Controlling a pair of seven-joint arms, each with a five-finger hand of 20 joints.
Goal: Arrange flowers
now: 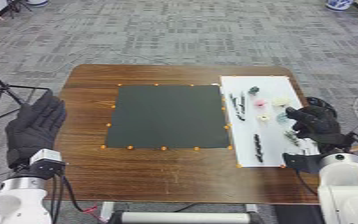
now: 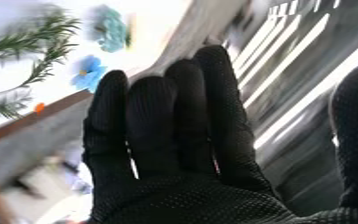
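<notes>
Flowers [image 1: 261, 103] lie on a white sheet [image 1: 278, 150]; right hand [image 1: 316, 121] and left hand [image 1: 35, 127] have fingers extended.

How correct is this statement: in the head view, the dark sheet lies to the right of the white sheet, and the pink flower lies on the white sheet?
One part is wrong: the head view shows the dark sheet to the left of the white sheet. The pink flower does lie on the white sheet.
</notes>
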